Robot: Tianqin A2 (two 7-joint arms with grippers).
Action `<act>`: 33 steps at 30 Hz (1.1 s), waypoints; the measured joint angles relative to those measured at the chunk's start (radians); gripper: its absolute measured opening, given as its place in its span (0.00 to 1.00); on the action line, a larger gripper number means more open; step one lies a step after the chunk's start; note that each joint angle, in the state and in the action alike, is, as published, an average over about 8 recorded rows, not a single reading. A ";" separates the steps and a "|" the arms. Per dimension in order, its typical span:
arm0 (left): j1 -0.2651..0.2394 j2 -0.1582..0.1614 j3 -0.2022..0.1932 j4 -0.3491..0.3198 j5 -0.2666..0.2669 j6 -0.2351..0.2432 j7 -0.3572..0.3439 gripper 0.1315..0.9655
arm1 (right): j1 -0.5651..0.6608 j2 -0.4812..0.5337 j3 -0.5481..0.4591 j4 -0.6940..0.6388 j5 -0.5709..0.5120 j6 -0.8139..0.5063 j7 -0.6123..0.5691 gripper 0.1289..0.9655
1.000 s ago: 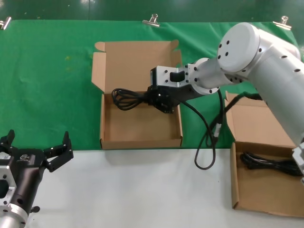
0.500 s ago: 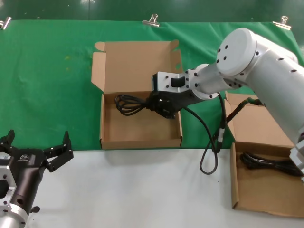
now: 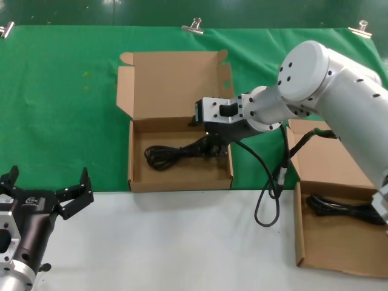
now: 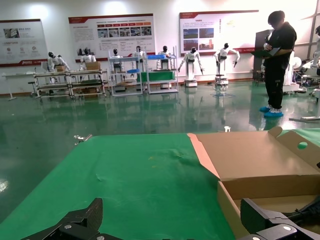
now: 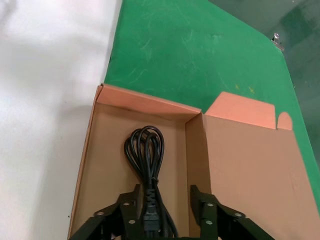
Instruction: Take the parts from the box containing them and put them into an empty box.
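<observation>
The middle cardboard box (image 3: 180,182) stands with its lid open on the green cloth. One black power cord (image 3: 162,156) lies coiled on its floor. My right gripper (image 3: 209,145) hovers low over that box's right side. It is open, and the cord's plug end (image 5: 149,215) lies loose between its fingers (image 5: 131,202). The same box (image 5: 107,165) and the coil of the cord (image 5: 145,150) fill the right wrist view. The right-hand box (image 3: 339,248) holds another black cord (image 3: 342,209). My left gripper (image 3: 48,177) waits open at the near left, nothing between its fingertips (image 4: 92,207).
Metal clips (image 3: 194,25) pin the green cloth (image 3: 66,103) along the back. White table surface (image 3: 170,242) runs along the front. My right arm's own thick black cable (image 3: 270,191) hangs between the two boxes. The middle box's lid (image 4: 255,160) shows in the left wrist view.
The right gripper came down into the middle box and opened. The cord it held up now lies on the box floor, lower than before. The left arm has not moved.
</observation>
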 joint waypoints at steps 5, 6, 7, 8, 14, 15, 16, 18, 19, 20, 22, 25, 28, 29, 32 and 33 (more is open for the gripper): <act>0.000 0.000 0.000 0.000 0.000 0.000 0.000 1.00 | -0.020 0.038 0.009 0.048 -0.016 -0.004 0.021 0.31; 0.000 0.000 0.000 0.000 0.000 0.000 0.000 1.00 | -0.027 0.051 0.011 0.063 -0.021 -0.006 0.030 0.31; 0.000 0.000 0.000 0.000 0.000 0.000 0.000 1.00 | -0.035 0.065 0.013 0.081 -0.025 -0.008 0.040 0.31; 0.000 0.000 0.000 0.000 0.000 0.000 0.000 1.00 | -0.043 0.079 0.014 0.098 -0.029 -0.010 0.050 0.34; 0.000 0.000 0.000 0.000 0.000 0.000 0.000 1.00 | -0.081 0.131 0.024 0.171 -0.041 -0.018 0.092 0.51; 0.000 0.000 0.000 0.000 0.000 0.000 0.000 1.00 | -0.088 0.133 0.027 0.178 -0.039 -0.015 0.093 0.53; 0.000 0.000 0.000 0.000 0.000 0.000 0.000 1.00 | -0.095 0.135 0.030 0.184 -0.036 -0.011 0.094 0.53; 0.000 0.000 0.000 0.000 0.000 0.000 0.000 1.00 | -0.114 0.137 0.040 0.200 -0.027 0.000 0.096 0.59; 0.000 0.000 0.000 0.000 0.000 0.000 0.000 1.00 | -0.127 0.138 0.047 0.211 -0.020 0.008 0.097 0.62; 0.000 0.000 0.000 0.000 0.000 0.000 0.000 1.00 | -0.140 0.140 0.054 0.222 -0.014 0.016 0.099 0.65; 0.000 0.000 0.000 0.000 0.000 0.000 0.000 1.00 | -0.169 0.143 0.069 0.246 0.000 0.033 0.101 0.71; 0.000 0.000 0.000 0.000 0.000 0.000 0.000 1.00 | -0.218 0.149 0.094 0.288 0.023 0.062 0.106 0.77; 0.000 0.000 0.000 0.000 0.000 0.000 0.000 1.00 | -0.269 0.155 0.121 0.331 0.048 0.093 0.112 0.82; 0.000 0.000 0.000 0.000 0.000 0.000 0.000 1.00 | -0.286 0.157 0.130 0.346 0.056 0.103 0.113 0.84; 0.000 0.000 0.000 0.000 0.000 0.000 0.000 1.00 | -0.340 0.163 0.158 0.391 0.082 0.135 0.119 0.90; 0.000 0.000 0.000 0.000 0.000 0.000 0.000 1.00 | -0.357 0.165 0.167 0.406 0.090 0.146 0.121 0.92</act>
